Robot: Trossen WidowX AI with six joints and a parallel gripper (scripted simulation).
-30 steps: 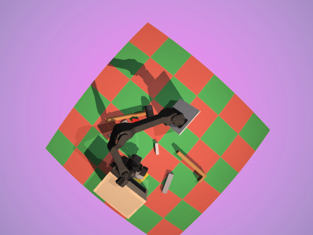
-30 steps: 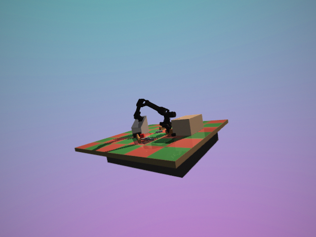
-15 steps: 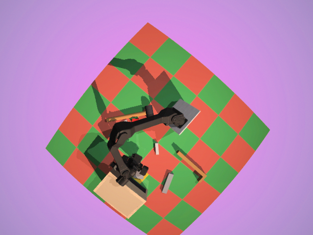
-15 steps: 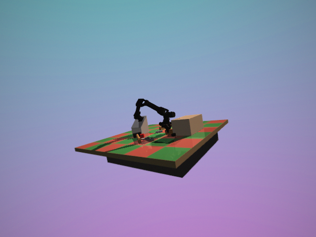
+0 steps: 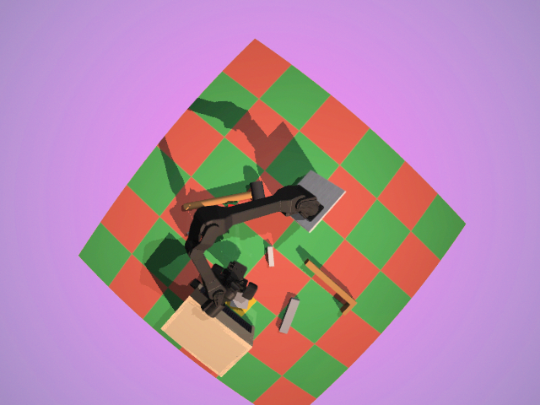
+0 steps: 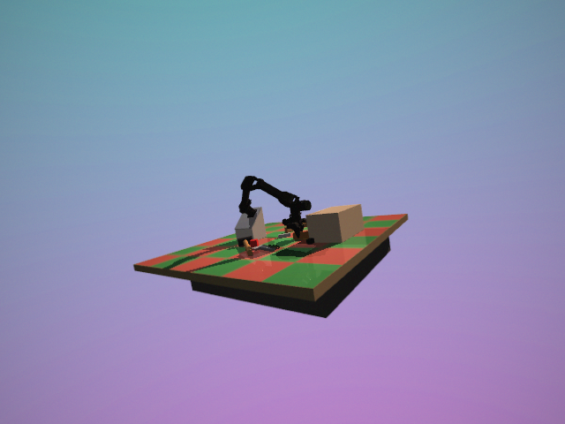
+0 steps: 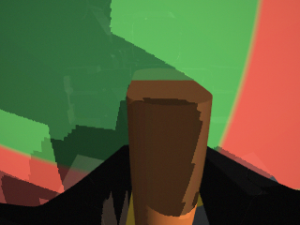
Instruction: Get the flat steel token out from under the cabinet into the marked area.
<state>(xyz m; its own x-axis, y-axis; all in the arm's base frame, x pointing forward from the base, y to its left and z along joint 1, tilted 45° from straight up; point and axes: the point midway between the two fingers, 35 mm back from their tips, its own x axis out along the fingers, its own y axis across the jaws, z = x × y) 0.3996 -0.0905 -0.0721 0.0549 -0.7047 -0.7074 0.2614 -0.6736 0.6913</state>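
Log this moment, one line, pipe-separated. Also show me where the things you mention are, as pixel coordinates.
gripper (image 5: 226, 289) (image 7: 163, 153): shut on brown wooden piece (image 7: 164, 141) | place: beside cabinet (image 5: 207, 335) (image 6: 324, 228) | token: cannot confirm | release: not yet done

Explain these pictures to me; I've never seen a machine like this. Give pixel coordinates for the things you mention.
The machine is one black jointed arm (image 5: 257, 212) (image 6: 274, 191). The top picture looks down from overhead, the exterior one from off to the side, and the wrist one from beside the gripper (image 5: 226, 288) (image 6: 297, 233) (image 7: 167, 148).

On the red-and-green checkered table stand a tan box-shaped cabinet (image 5: 207, 335) (image 6: 324, 226), an orange-handled tool with a black head (image 5: 224, 200) (image 6: 247, 247), an orange L-shaped stick (image 5: 329, 281) and a grey bar (image 5: 288, 315).

The gripper is closed on a brown-and-orange rounded rod (image 7: 164, 141); its far end is out of sight.
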